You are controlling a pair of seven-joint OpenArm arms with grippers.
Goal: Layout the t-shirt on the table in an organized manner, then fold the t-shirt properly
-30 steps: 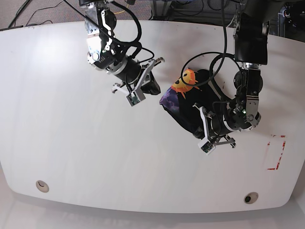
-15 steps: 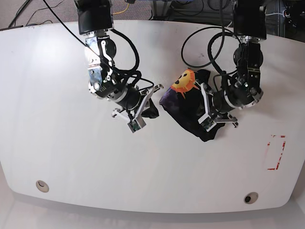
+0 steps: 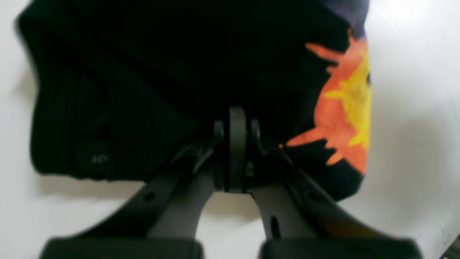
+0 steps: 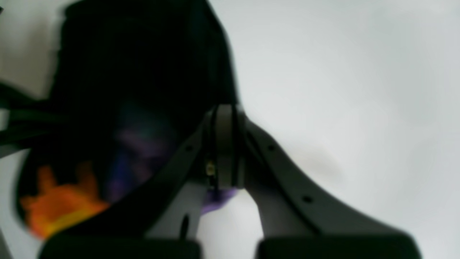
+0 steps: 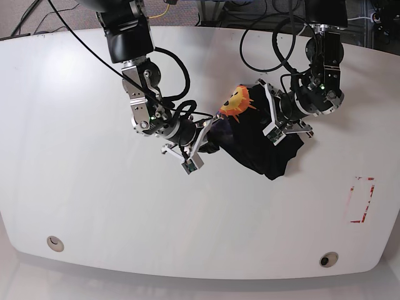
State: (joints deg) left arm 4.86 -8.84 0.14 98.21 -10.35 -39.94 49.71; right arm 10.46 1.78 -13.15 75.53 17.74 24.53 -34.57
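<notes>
Both end effectors, left end effector [image 5: 273, 129] and right end effector [image 5: 203, 139], are clenched on the bunched t-shirt [image 5: 259, 147]. I'd draw them apart slowly, low over the worktop [image 5: 94, 212], so it spreads flat without slipping.

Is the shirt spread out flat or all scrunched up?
Scrunched up. The t-shirt sits in a dark bunched heap on the table, its orange-and-yellow print curled over one edge.
</notes>
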